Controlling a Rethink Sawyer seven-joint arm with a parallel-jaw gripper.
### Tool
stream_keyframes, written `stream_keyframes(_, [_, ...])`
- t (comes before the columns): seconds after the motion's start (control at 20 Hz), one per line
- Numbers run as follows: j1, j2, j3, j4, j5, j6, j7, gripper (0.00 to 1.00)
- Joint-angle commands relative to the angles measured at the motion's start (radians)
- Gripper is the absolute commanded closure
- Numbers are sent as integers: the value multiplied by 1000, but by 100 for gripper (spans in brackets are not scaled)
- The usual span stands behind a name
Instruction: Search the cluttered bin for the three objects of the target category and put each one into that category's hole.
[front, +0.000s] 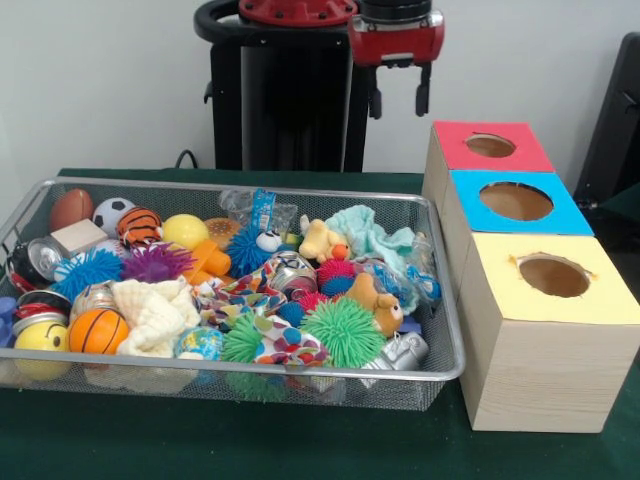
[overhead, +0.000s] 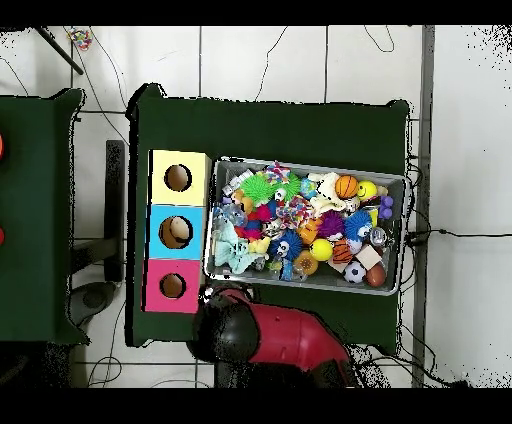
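No writing can be read on any toy. The shiny wire basket (front: 440, 372) is full. The soft striped tiger (front: 139, 226) sits at ten o'clock, the yellow duck (front: 322, 241) at two, the fuzzy brown bear (front: 375, 301) at four. The gripper (front: 398, 99) hangs high, fingers spread, holding nothing. The red box's round hole (front: 490, 146) is at two o'clock.

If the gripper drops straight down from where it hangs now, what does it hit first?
Probably bare green table. The open gripper points down, and overhead its arm sits behind the wire basket and beside the red-topped box. Depth is unclear, so it might clip the basket's rim.
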Motion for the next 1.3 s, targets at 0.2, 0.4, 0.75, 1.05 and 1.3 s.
stream_keyframes(0.2, [-86,76,79,32,-124,-45,29,0])
stream_keyframes(0.4, [-77,139,46,18,-158,-90,68,0])
stream_keyframes(0.75, [-128,190,78,45,-188,-138,80,0])
stream_keyframes(1.05, [-205,222,119,44,-218,-128,52,0])
stream_keyframes(1.3, [-288,198,155,50,-241,-74,17,0])
